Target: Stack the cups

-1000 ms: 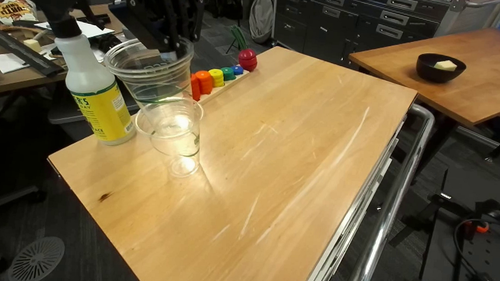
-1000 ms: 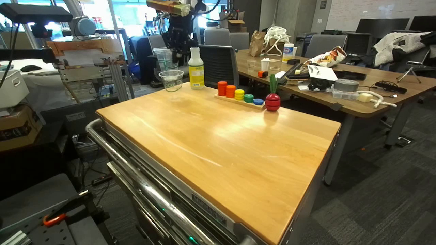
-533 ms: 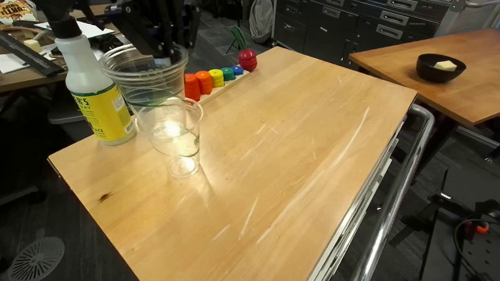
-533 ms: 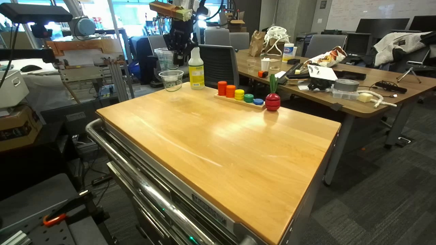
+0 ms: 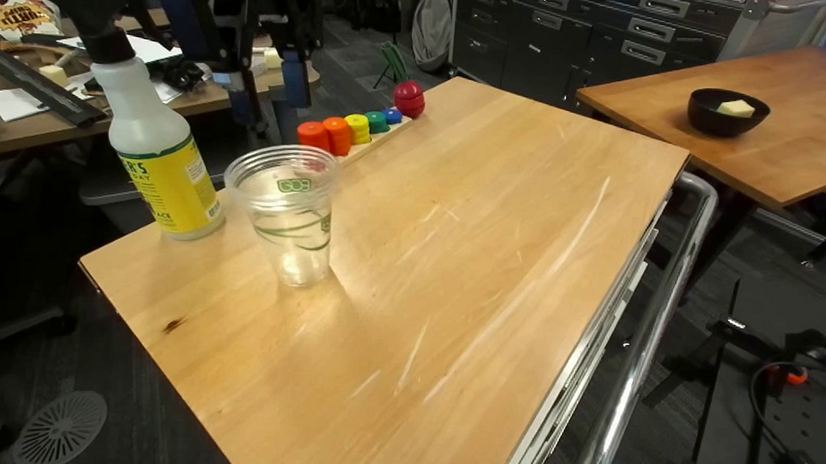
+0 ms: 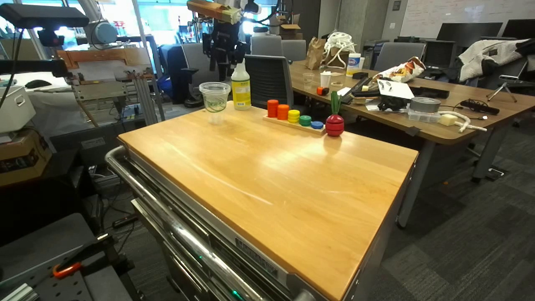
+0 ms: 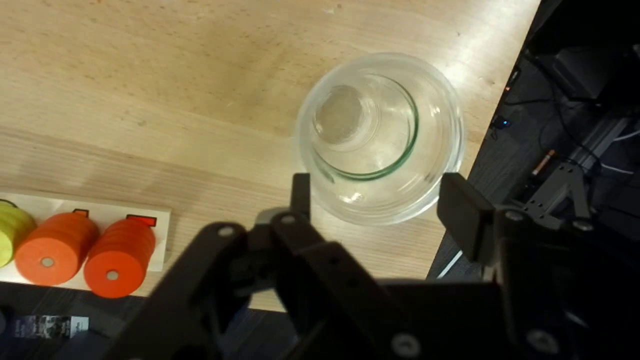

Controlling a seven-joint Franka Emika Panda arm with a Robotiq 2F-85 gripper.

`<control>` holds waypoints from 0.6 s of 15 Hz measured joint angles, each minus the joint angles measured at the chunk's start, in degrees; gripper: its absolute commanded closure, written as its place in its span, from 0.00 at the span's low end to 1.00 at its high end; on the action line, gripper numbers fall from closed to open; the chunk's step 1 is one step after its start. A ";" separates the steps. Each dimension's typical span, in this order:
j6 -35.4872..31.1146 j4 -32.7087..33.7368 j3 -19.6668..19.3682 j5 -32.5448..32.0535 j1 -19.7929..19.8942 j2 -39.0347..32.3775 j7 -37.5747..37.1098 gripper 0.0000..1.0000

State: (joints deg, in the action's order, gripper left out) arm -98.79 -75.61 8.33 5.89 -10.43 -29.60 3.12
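Clear plastic cups (image 5: 281, 217) stand nested one inside another near a corner of the wooden tabletop. Their rims lie close together, and a green band shows through the walls. The same stack (image 6: 215, 100) appears upright in both exterior views. From above, in the wrist view, I look into the cups (image 7: 372, 135), tilted in perspective. My gripper (image 7: 376, 192) is open above the stack, with one of its fingers (image 7: 301, 192) at each side of the near rim in that picture. Nothing is held between them. In an exterior view the gripper (image 5: 272, 98) hangs behind and above the rims, apart from them.
A yellow-labelled spray bottle (image 5: 173, 174) stands close beside the cups. Coloured blocks (image 6: 292, 116) sit on a wooden strip along the table's edge, with a red toy (image 6: 334, 124) at its end. The tabletop (image 7: 150, 100) ends just beyond the cups.
The upper cups, held by the rim over the lower cup before, have gone down into it. My gripper has let go, opened and moved clear of the rims; the stack has shifted slightly.
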 measured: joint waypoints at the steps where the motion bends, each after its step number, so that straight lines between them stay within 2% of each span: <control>1: -0.06 -0.07 -0.05 -0.09 0.20 0.30 0.45 0.00; 5: 1.51 -1.55 -0.12 -0.51 1.26 2.99 3.05 0.00; 9: 7.59 -4.66 -0.45 -3.01 2.50 9.43 5.82 0.00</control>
State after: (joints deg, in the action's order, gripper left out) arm -91.20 -80.27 7.88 2.87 -7.93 -20.16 8.94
